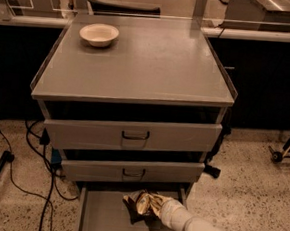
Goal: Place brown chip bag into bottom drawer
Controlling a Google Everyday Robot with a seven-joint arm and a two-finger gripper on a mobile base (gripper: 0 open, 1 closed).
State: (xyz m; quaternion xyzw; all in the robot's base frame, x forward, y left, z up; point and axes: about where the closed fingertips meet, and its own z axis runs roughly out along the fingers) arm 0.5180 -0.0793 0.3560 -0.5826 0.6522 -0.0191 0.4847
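The brown chip bag [142, 204], crinkly cream and dark brown, sits low over the floor of the open bottom drawer [102, 215], right of its middle, under the front of the second drawer. My gripper [154, 207] is at the end of the white arm that comes in from the lower right, and it is at the bag's right end. The bag covers its tips. Whether the bag rests on the drawer floor I cannot tell.
A round cream bowl [98, 34] stands at the back left of the grey cabinet top [154, 63]. Two upper drawers with dark wire handles [135, 135] are pulled out a little. Black cables [44, 180] run over the speckled floor at the left. A cart wheel [276, 156] is at the right.
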